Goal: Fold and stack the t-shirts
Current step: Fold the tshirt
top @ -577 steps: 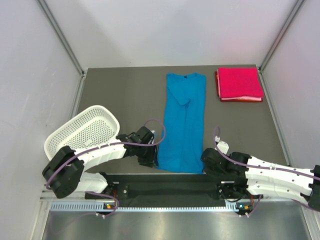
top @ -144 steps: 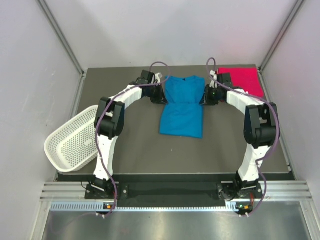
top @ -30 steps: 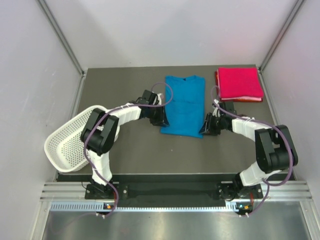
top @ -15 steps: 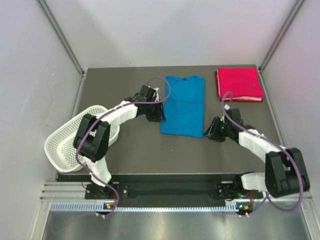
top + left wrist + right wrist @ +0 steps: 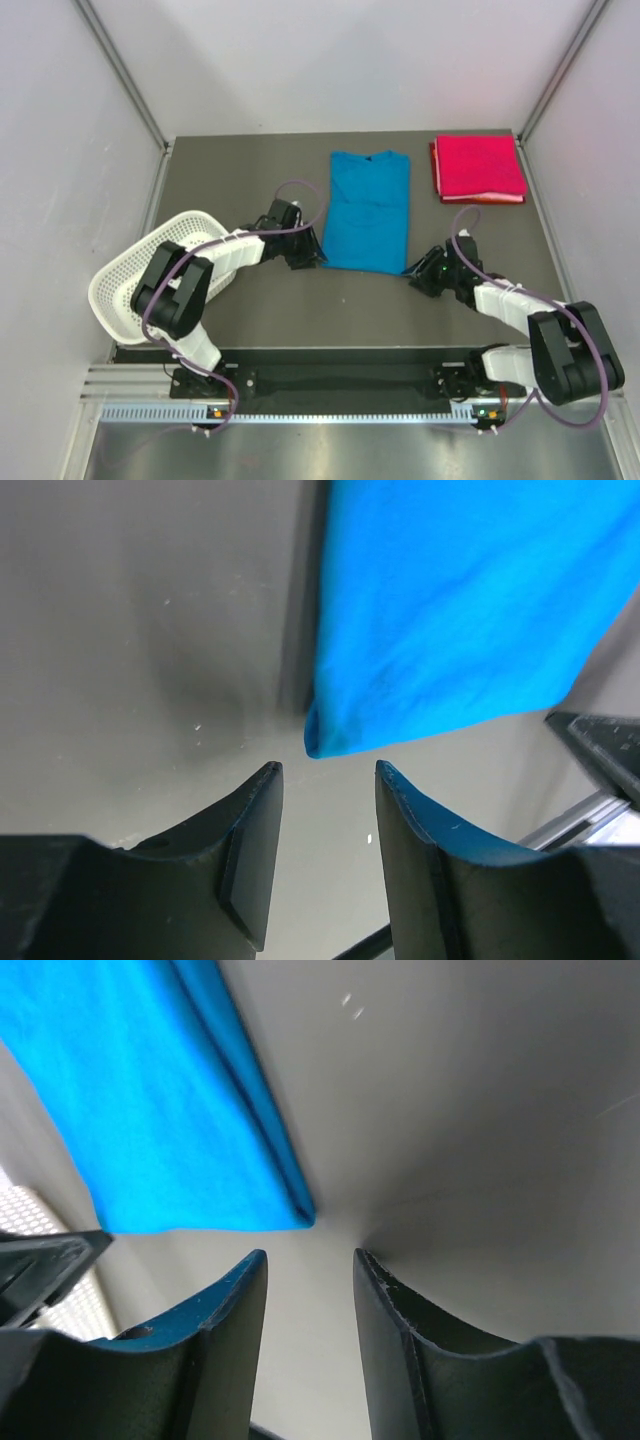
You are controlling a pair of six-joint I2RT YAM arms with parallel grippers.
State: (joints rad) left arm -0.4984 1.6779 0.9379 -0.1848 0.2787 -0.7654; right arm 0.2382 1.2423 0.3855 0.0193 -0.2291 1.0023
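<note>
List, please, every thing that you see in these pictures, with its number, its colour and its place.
bright blue cloth t-shirt: one, blue, folded flat, middle of the table.
bright pink-red cloth t-shirt: one, pink-red, folded, far right corner.
white mesh plastic basket: one, white, tilted at the left table edge.
dark grey table: one, dark grey, under everything.
left tool: one, black, open, empty, at the blue shirt's near left corner.
right tool: one, black, open, empty, at its near right corner.

A folded bright blue cloth t-shirt [image 5: 368, 215] lies flat mid-way across the dark grey matte table [image 5: 250, 310], close to its far edge. A folded pink-red cloth t-shirt [image 5: 479, 168] occupies the far right corner, and a white mesh plastic basket [image 5: 130, 280] tilts over the left edge.
</note>
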